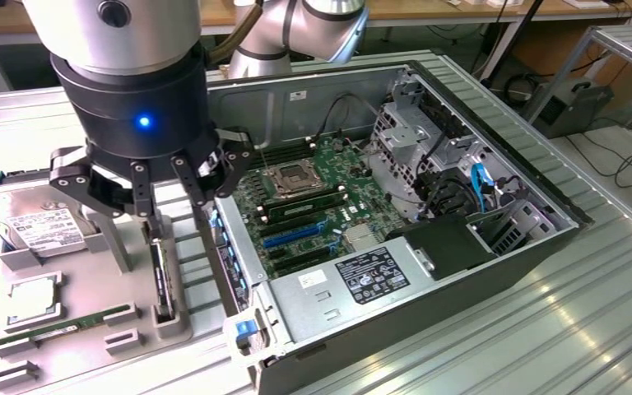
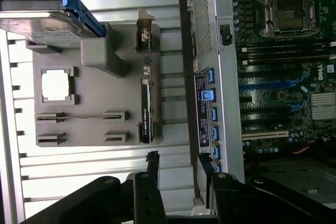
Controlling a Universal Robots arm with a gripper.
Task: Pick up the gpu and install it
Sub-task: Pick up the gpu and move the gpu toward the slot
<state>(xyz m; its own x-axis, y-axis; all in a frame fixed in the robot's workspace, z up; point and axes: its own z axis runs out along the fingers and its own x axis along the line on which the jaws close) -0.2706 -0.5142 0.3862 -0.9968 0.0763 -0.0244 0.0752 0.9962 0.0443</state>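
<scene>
- The hard drive [image 1: 33, 220] [image 2: 42, 24] lies at the grey tray's [image 1: 80, 362] [image 2: 105, 93] end toward the exterior view's left; the frame edge cuts it off, a gripper link covers one corner, and its label is too small to read
- The processor chip [image 1: 33, 296] [image 2: 56, 85] sits in a square recess of the tray, and the thin green RAM stick [image 1: 63, 327] [image 2: 81, 116] lies in a slot just beside it
- The gpu [image 1: 162, 284] [image 2: 147, 109] stands on edge in a slot along the tray's side toward the exterior view's right; just its narrow black edge shows, its fan face cannot be made out, and in the exterior view a finger hides its upper end
- The gripper [image 1: 146, 202] [image 2: 177, 161] hangs above the tray over the gpu's slot, fingers pointing down; the jaws are released, part open with nothing between them, and how far they stand above the card cannot be told
- The arm [image 1: 129, 49] comes down nearly upright over the tray, a blue light [image 1: 142, 123] glowing on its black wrist; the frame's top cuts off its upper part
- The computer case [image 1: 437, 329] [image 2: 223, 66] lies open just beside the tray on the exterior view's right, with the motherboard [image 1: 305, 206] [image 2: 283, 61] exposed; the case wall nearest the tray hides part of the board's slots
</scene>
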